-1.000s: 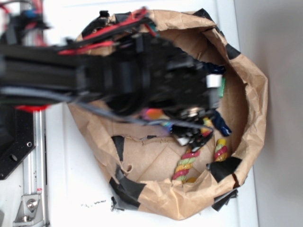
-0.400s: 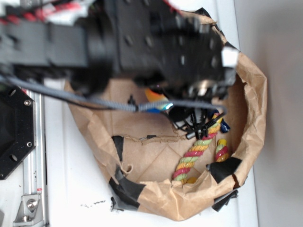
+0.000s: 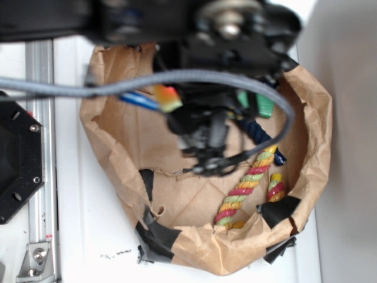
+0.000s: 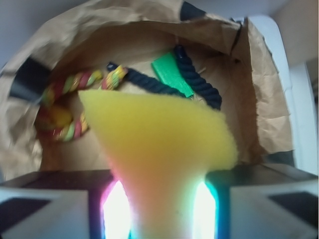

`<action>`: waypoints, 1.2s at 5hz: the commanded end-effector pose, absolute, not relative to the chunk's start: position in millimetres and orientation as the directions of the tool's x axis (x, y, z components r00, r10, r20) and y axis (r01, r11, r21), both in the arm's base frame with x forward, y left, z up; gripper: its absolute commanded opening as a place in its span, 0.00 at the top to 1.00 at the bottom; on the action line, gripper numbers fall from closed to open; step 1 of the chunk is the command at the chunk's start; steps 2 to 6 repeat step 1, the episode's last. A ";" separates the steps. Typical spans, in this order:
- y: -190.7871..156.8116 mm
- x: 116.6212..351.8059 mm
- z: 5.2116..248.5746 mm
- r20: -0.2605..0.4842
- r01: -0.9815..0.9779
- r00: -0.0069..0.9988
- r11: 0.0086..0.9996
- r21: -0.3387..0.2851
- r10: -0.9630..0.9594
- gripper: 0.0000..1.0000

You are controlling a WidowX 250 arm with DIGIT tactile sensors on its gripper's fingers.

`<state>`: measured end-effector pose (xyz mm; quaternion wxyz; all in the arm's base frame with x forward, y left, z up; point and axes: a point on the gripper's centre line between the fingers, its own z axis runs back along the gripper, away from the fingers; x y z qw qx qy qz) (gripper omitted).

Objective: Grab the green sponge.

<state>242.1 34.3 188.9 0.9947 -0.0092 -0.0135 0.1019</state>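
The green sponge (image 4: 172,73) lies on the floor of the brown paper bag (image 3: 312,118), close under the bag's far wall as the wrist view shows it. A navy rope (image 4: 199,84) runs along its side and across its lower end, touching it. The navy length lies against a red, yellow and green rope (image 3: 244,188), which curls toward the opposite, taped wall of the bag. The green sponge is free: nothing grips it.

The claw (image 4: 162,199) is not empty. Its two fingers are clamped on a yellow sponge (image 4: 159,144), which fills the middle of the wrist view and stands between the camera and the bag floor. In the exterior view the same piece shows as a multi-coloured block (image 3: 168,97) carried under the arm, above the bag's interior.

Change over the last second:
- The arm has moved from above the middle of the bag toward the bag's rim on the upper side of the exterior view.
- The clamped piece has travelled with it.
- The green sponge, previously almost wholly covered by the arm, is now exposed inside the bag.

Consequence for the task: judged from these views, the grip is on the wrong article, so the task is not met. The claw likely needs to release the yellow sponge clear of the green one and then descend again. The navy rope lying against the target could be caught in the same grasp.

The bag stands on a white desk (image 3: 94,236).
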 end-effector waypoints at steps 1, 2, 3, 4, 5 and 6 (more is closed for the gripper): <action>47.9 246.3 214.5 0.150 -0.193 0.971 0.981 0.023 0.188 1.00; 47.9 246.3 214.5 0.150 -0.193 0.971 0.981 0.023 0.188 1.00; 47.9 246.3 214.5 0.150 -0.193 0.971 0.981 0.023 0.188 1.00; 47.9 246.3 214.5 0.150 -0.193 0.971 0.981 0.023 0.188 1.00; 47.9 246.3 214.5 0.150 -0.193 0.971 0.981 0.023 0.188 1.00; 47.9 246.3 214.5 0.150 -0.193 0.971 0.981 0.023 0.188 1.00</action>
